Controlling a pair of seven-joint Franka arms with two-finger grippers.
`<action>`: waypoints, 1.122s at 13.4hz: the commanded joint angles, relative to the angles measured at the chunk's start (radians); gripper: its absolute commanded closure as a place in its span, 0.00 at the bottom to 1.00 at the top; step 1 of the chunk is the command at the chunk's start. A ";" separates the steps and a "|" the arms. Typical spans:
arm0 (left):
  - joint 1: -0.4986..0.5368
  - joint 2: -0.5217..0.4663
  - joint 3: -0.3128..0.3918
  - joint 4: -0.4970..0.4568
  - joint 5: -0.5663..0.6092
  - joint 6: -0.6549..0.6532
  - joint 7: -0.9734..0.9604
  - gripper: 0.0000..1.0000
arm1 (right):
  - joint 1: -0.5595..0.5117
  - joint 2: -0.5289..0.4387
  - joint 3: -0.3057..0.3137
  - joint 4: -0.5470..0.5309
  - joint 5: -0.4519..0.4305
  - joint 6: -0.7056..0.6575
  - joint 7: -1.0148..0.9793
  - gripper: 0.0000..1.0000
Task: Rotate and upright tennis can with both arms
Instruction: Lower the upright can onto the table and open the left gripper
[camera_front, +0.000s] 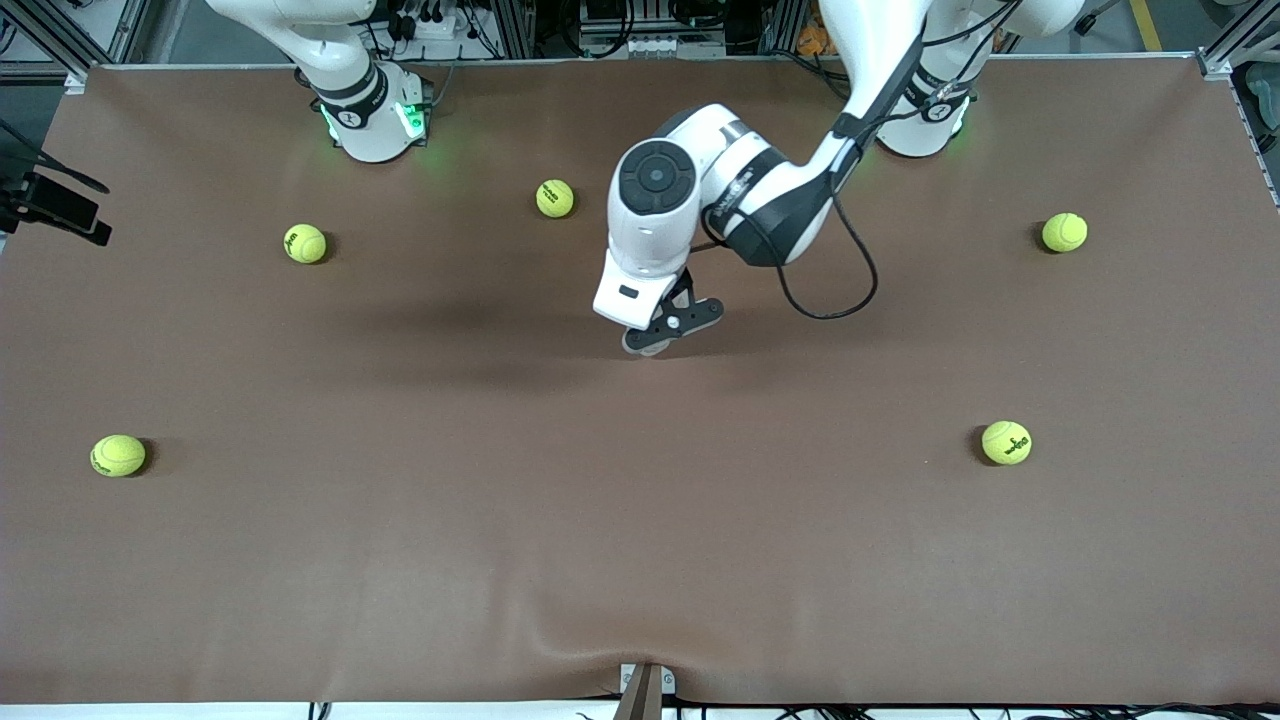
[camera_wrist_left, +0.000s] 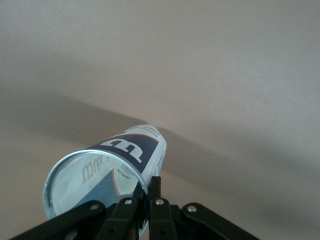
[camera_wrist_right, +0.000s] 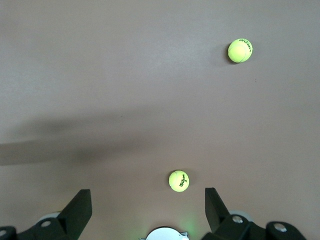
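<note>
The tennis can (camera_wrist_left: 131, 149) is a white and dark-blue tube with a "W" logo. In the left wrist view its open silver rim faces the camera and its other end is on the brown table. My left gripper (camera_wrist_left: 148, 192) is shut on that rim, one finger inside and one outside. In the front view the left gripper (camera_front: 662, 332) is over the middle of the table, and only a sliver of the can's rim (camera_front: 641, 345) shows under it. My right gripper (camera_wrist_right: 147, 197) is open and empty, high above its own base; its fingers show at the left edge of the front view.
Several yellow-green tennis balls lie around the table: one (camera_front: 555, 198) near the left arm's elbow, one (camera_front: 305, 243) near the right arm's base, and others toward the table's ends (camera_front: 118, 455) (camera_front: 1064, 232) (camera_front: 1006, 442). A black cable (camera_front: 850, 280) hangs from the left arm.
</note>
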 joint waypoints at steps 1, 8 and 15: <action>-0.048 0.031 0.020 0.045 0.082 -0.029 -0.060 1.00 | -0.011 -0.007 0.012 -0.003 -0.010 -0.007 -0.002 0.00; -0.062 0.040 0.026 0.044 0.085 -0.026 -0.102 1.00 | -0.011 -0.007 0.012 -0.003 -0.010 -0.007 -0.002 0.00; -0.069 0.060 0.031 0.044 0.085 0.001 -0.105 0.72 | -0.011 -0.007 0.012 -0.003 -0.010 -0.007 -0.002 0.00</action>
